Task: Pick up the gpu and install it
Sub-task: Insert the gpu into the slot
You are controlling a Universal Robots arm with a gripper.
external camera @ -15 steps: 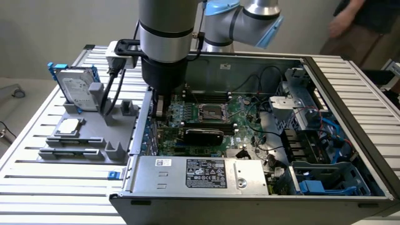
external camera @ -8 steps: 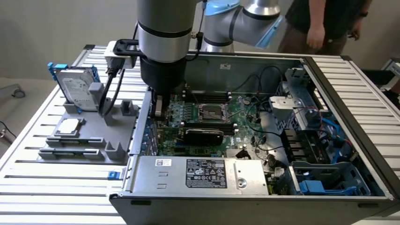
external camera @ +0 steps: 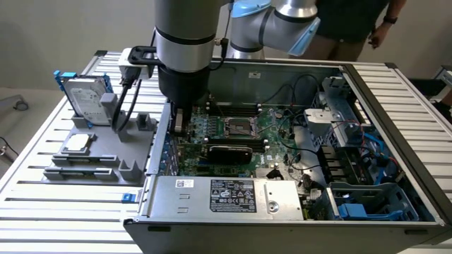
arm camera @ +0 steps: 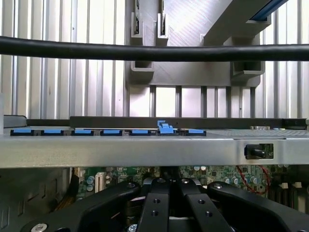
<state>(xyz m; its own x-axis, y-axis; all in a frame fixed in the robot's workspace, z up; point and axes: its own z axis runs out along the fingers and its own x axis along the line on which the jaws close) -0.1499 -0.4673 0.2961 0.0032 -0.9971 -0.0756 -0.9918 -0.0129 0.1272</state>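
My gripper (external camera: 179, 126) hangs low inside the open computer case (external camera: 395, 132), over the motherboard's (external camera: 276, 124) edge on the exterior view's left. Its jaws are shut, and in the wrist view the black finger links (arm camera: 169, 203) meet in the middle with no gap. I cannot see anything held between them. A flat black part that looks like the gpu (external camera: 229, 153) stands on the motherboard, just to the exterior view's right of the gripper and apart from it.
A grey parts holder (external camera: 92, 153) outside the case carries a silver hard drive in a blue frame (external camera: 88, 98) and a small square chip (external camera: 79, 141). A row of blue slot clips (arm camera: 111, 131) lines the case wall. A person (external camera: 353, 26) stands behind the table.
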